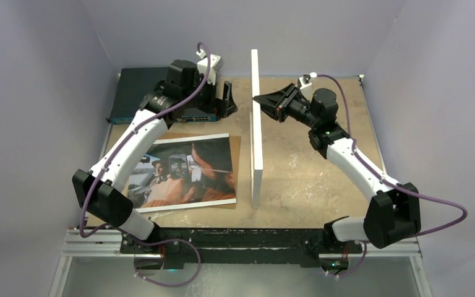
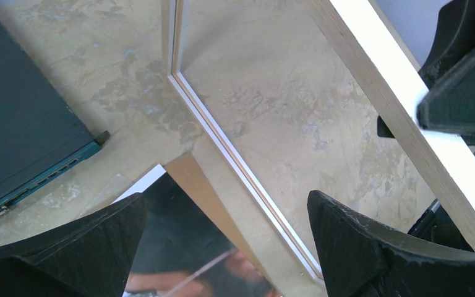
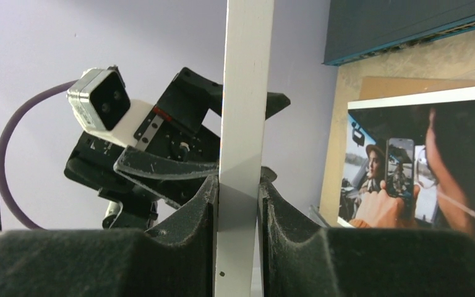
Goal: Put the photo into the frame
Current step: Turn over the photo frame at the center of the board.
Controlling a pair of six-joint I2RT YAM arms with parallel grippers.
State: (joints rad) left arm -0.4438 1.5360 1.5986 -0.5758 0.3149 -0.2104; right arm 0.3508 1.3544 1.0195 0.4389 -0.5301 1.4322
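The frame [image 1: 255, 130] stands upright on its long edge in the middle of the table. My right gripper [image 1: 265, 101] is shut on its raised edge, white rail [image 3: 244, 93] clamped between both pads [image 3: 238, 192]. The photo [image 1: 185, 173] lies face up on the brown backing board [image 1: 237, 161], left of the frame. My left gripper [image 1: 219, 105] is open and empty, hovering by the frame's left face near the far end. In the left wrist view its fingers [image 2: 371, 247] flank the photo's corner [image 2: 185, 260], with the frame's wood back [image 2: 402, 130] and clear pane beyond.
A dark blue-green box [image 1: 137, 93] lies at the back left, right behind my left wrist; it also shows in the left wrist view [image 2: 18, 124]. Grey walls close in the table on the left, the back and the right.
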